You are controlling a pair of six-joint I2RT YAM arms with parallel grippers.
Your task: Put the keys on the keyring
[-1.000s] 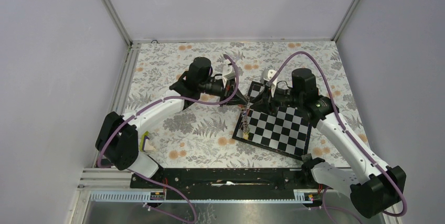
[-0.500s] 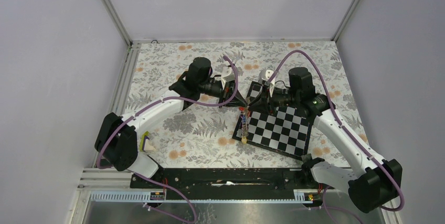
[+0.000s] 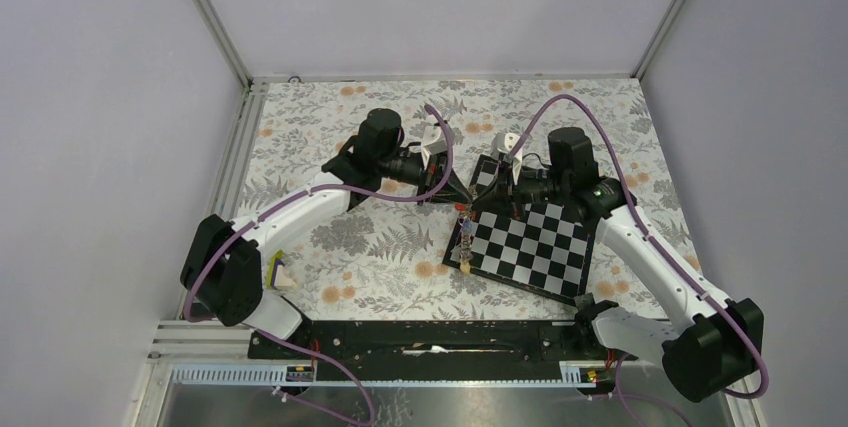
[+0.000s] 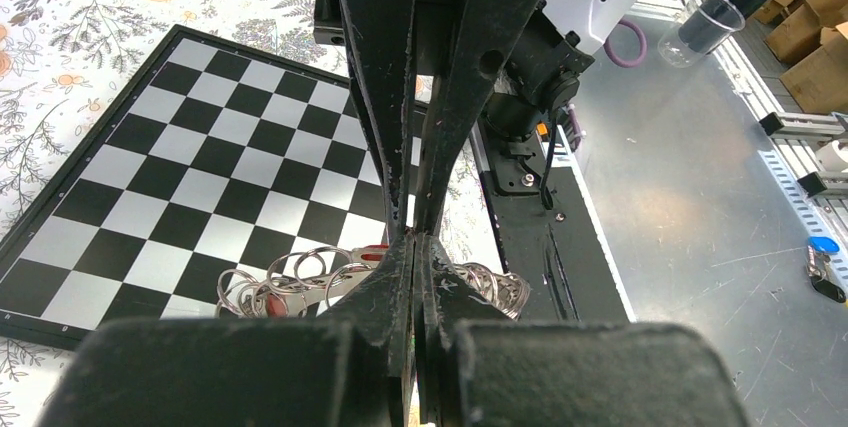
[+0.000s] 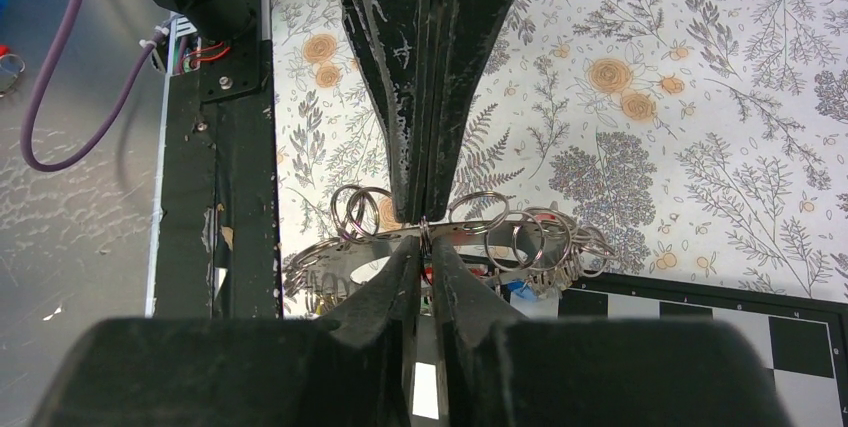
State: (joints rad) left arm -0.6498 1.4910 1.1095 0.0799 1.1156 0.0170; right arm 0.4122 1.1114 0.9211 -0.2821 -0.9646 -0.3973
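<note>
Metal keyring (image 5: 375, 239), carrying keys (image 3: 462, 219), is held over the chessboard (image 3: 535, 247) edge, pinched by left tool (image 4: 415, 239) and right tool (image 5: 424, 243), both closed on it. Slippage could be caused by opposed pulling.

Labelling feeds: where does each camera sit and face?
Top external: above, behind the bases, looking down on the table; both arms show.
Left wrist: on left arm, faces the right gripper over the chessboard; own fingers show.
Right wrist: faces the left gripper over the flowered cloth; own fingers show.
Both wrist views share the keyring.
</note>
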